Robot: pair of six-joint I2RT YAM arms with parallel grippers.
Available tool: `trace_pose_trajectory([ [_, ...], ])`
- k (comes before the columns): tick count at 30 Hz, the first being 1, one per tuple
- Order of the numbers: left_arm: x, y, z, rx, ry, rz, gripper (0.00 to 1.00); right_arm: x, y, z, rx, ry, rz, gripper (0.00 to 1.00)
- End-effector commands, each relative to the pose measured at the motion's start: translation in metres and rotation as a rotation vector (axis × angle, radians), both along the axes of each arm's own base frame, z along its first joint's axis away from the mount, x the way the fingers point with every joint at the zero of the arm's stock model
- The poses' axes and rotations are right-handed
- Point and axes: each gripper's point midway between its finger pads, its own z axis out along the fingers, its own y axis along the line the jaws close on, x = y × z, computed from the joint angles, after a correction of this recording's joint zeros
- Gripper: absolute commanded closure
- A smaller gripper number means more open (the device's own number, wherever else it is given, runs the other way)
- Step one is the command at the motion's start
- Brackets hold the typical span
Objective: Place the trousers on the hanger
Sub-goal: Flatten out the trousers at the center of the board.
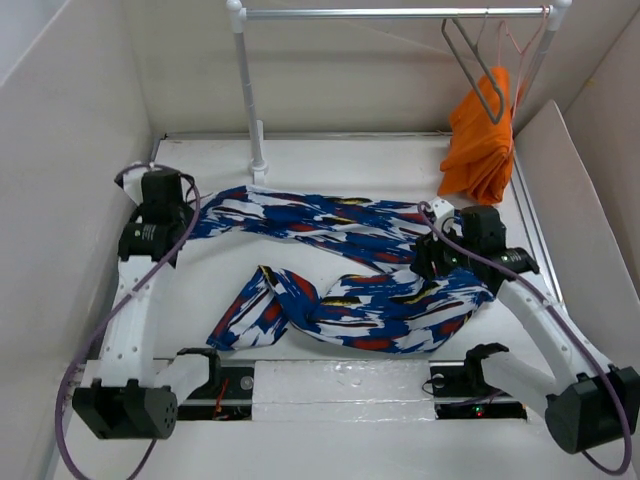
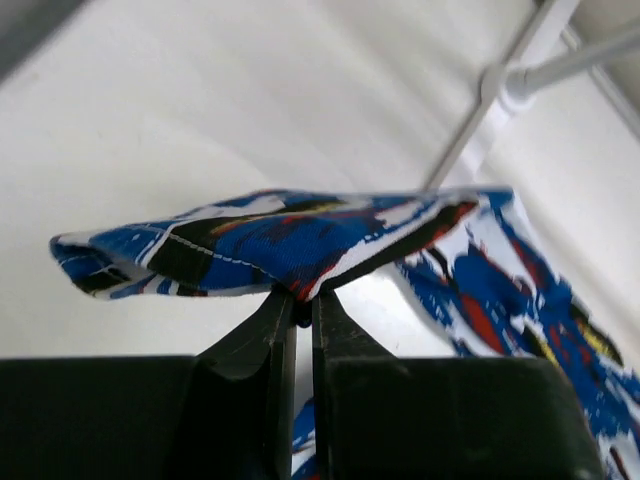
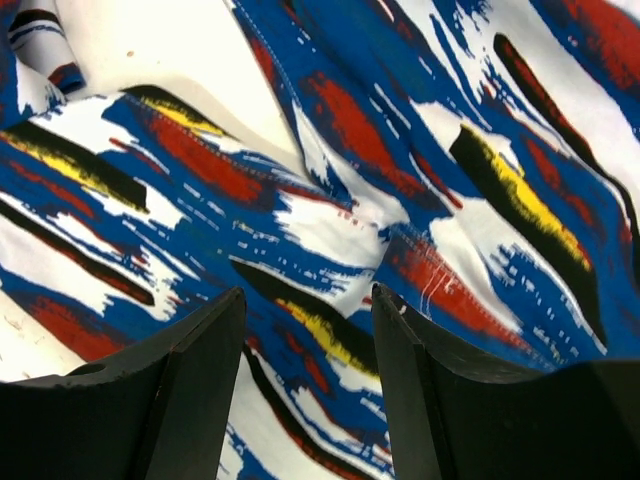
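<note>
The trousers (image 1: 340,270), deep blue with white, red, black and yellow patches, lie spread across the table between the two arms. My left gripper (image 2: 303,297) is shut on the trousers' left end (image 2: 250,245) and holds a fold of the cloth off the table; in the top view it is at the far left (image 1: 185,222). My right gripper (image 3: 308,295) is open, its fingers just above the cloth (image 3: 340,210) on the right side (image 1: 440,255). The dark grey hanger (image 1: 478,62) hangs by its hook on the rail at the back right.
A white rail (image 1: 390,13) on a white post (image 1: 248,90) spans the back. A plain orange garment (image 1: 485,135) and a thin pinkish wire hanger (image 1: 515,45) hang by the grey hanger. White walls (image 1: 70,150) enclose the table on both sides.
</note>
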Motion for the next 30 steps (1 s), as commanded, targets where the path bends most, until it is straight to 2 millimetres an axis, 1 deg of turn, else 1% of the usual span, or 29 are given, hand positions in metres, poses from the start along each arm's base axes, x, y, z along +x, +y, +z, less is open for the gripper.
trace_pose_trajectory([
  [1, 0.027, 0.017, 0.014, 0.07, 0.034, 0.015, 1.0, 0.026, 0.01, 0.022, 0.003, -0.073, 0.039, 0.41],
  [2, 0.041, 0.023, 0.022, 0.082, 0.011, 0.031, 1.0, 0.032, 0.012, 0.03, 0.004, -0.091, 0.043, 0.41],
  [3, 0.063, 0.029, 0.03, 0.091, 0.008, 0.043, 1.0, 0.035, 0.013, 0.032, 0.005, -0.091, 0.045, 0.41],
  [4, 0.077, 0.037, 0.034, 0.077, -0.002, 0.055, 1.0, 0.038, 0.013, 0.032, 0.004, -0.086, 0.043, 0.41],
  [5, 0.093, 0.042, 0.04, 0.069, -0.025, 0.058, 1.0, 0.041, 0.013, 0.036, 0.005, -0.095, 0.037, 0.41],
  [6, 0.121, 0.048, 0.042, 0.067, -0.029, 0.07, 1.0, 0.042, 0.013, 0.038, 0.003, -0.1, 0.03, 0.41],
  [8, 0.151, 0.062, 0.035, 0.059, -0.016, 0.08, 1.0, 0.049, 0.015, 0.041, 0.024, -0.11, 0.01, 0.41],
  [9, 0.185, 0.065, 0.02, 0.053, 0.024, 0.078, 1.0, 0.052, 0.016, 0.046, 0.029, -0.119, 0.006, 0.4],
  [10, 0.197, 0.074, 0.008, 0.057, 0.069, 0.098, 0.85, 0.053, 0.019, 0.047, 0.024, -0.117, 0.01, 0.38],
  [11, 0.22, 0.082, -0.033, 0.069, 0.225, 0.104, 0.46, 0.061, 0.017, 0.052, -0.01, -0.109, -0.007, 0.33],
  [12, 0.22, 0.082, -0.034, 0.069, 0.227, 0.104, 0.46, 0.056, 0.016, 0.048, -0.018, -0.083, -0.007, 0.33],
  [13, 0.215, 0.083, -0.048, 0.075, 0.305, 0.105, 0.35, 0.055, 0.016, 0.044, -0.045, -0.063, 0.004, 0.32],
  [14, 0.222, 0.085, -0.059, 0.082, 0.325, 0.104, 0.25, 0.056, 0.012, 0.045, -0.077, -0.064, -0.017, 0.32],
  [15, 0.218, 0.084, -0.06, 0.079, 0.331, 0.101, 0.2, 0.054, 0.007, 0.044, -0.094, -0.061, -0.033, 0.32],
  [16, 0.224, 0.086, -0.055, 0.088, 0.281, 0.107, 0.19, 0.052, 0.007, 0.044, -0.101, -0.066, -0.045, 0.33],
  [17, 0.205, 0.083, -0.053, 0.088, 0.273, 0.099, 0.19, 0.05, -0.001, 0.048, -0.116, -0.092, -0.075, 0.48],
  [18, 0.2, 0.074, -0.049, 0.077, 0.241, 0.078, 0.17, 0.047, -0.004, 0.041, -0.125, -0.089, -0.085, 0.59],
  [19, 0.202, 0.072, -0.036, 0.076, 0.16, 0.07, 0.17, 0.047, -0.011, 0.04, -0.123, -0.095, -0.105, 0.73],
  [20, 0.177, 0.057, -0.032, 0.068, 0.15, 0.049, 0.16, 0.042, -0.006, 0.042, -0.094, -0.105, -0.085, 1.0],
  [21, 0.167, 0.046, -0.03, 0.048, 0.135, 0.023, 0.19, 0.043, -0.005, 0.042, -0.075, -0.117, -0.079, 1.0],
  [22, 0.161, 0.032, -0.029, 0.025, 0.103, -0.016, 0.21, 0.039, -0.001, 0.033, -0.065, -0.106, -0.046, 1.0],
  [23, 0.131, 0.015, -0.04, -0.008, 0.114, -0.059, 0.23, 0.029, 0.02, 0.032, -0.021, -0.097, 0.044, 1.0],
  [24, 0.118, -0.014, -0.049, -0.056, 0.124, -0.129, 0.23, 0.026, 0.031, 0.026, -0.015, -0.077, 0.09, 1.0],
  [25, 0.103, -0.028, -0.057, -0.082, 0.128, -0.165, 0.23, 0.022, 0.042, 0.024, -0.02, -0.07, 0.137, 1.0],
  [26, 0.073, -0.038, -0.071, -0.103, 0.154, -0.19, 0.23, 0.013, 0.058, 0.021, -0.038, -0.065, 0.2, 0.94],
  [27, 0.058, -0.05, -0.077, -0.156, 0.163, -0.206, 0.21, 0.009, 0.062, 0.013, -0.074, -0.029, 0.217, 0.87],
  [28, 0.044, -0.056, -0.082, -0.192, 0.172, -0.222, 0.21, 0.01, 0.064, 0.013, -0.101, -0.035, 0.223, 0.79],
  [29, 0.019, -0.059, -0.088, -0.219, 0.179, -0.223, 0.2, 0.013, 0.067, 0.018, -0.112, -0.055, 0.226, 0.65],
  [30, 0.008, -0.06, -0.089, -0.251, 0.18, -0.198, 0.19, 0.015, 0.072, 0.021, -0.105, -0.069, 0.235, 0.59],
])
